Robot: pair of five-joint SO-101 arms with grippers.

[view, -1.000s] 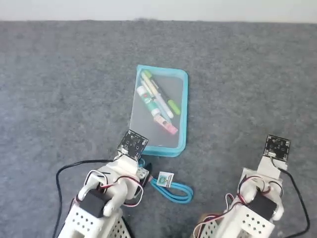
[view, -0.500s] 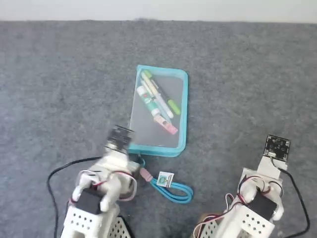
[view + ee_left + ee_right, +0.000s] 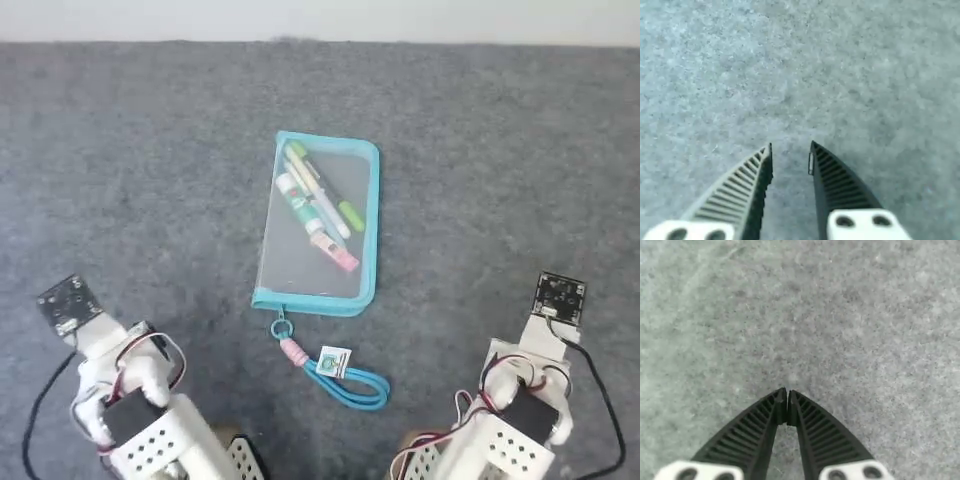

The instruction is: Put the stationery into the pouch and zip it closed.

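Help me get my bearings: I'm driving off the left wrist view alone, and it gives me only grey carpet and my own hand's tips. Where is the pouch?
Observer: In the high view the pouch lies flat on the carpet, out in front of your left hand and off to its right, nothing touching it.
Operator: What's in it?
Observer: The stationery shows through its clear face, inside the blue border.
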